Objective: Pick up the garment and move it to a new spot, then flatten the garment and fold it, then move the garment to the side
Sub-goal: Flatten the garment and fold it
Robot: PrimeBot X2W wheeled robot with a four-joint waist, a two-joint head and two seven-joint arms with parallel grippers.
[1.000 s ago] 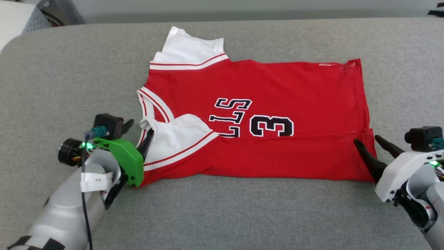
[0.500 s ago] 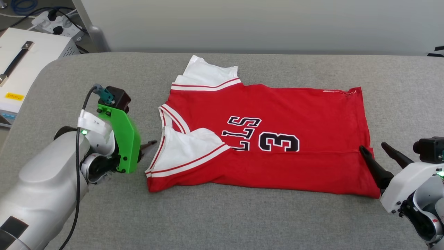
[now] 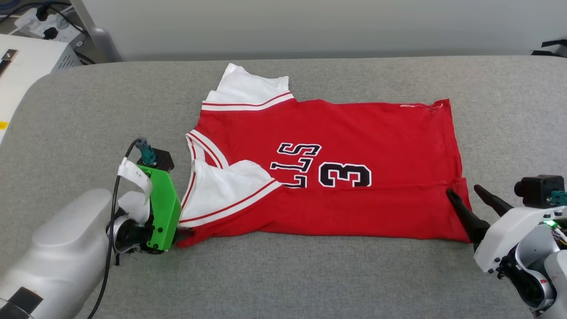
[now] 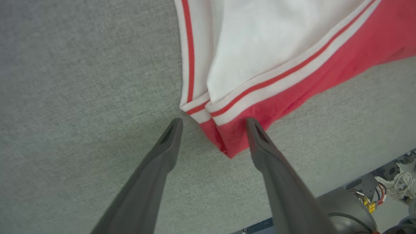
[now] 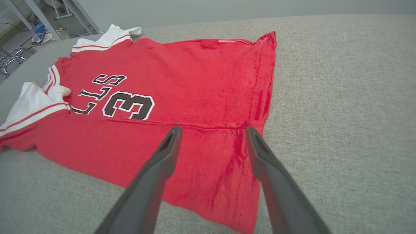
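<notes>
Garment [image 3: 354, 128], corners between left tool [image 4: 213, 122], right tool [image 5: 213, 130]

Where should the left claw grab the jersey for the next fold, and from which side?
The near-left corner of the garment, where the folded red edge and striped sleeve trim stack. Come in from the robot's left, low along the grey surface: that corner points out at the open left claw, so one pinch likely catches all layers.

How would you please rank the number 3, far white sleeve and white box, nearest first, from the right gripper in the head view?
1. Number 3, on the garment.
2. Far white sleeve, back left.
3. White box, far left corner.
</notes>
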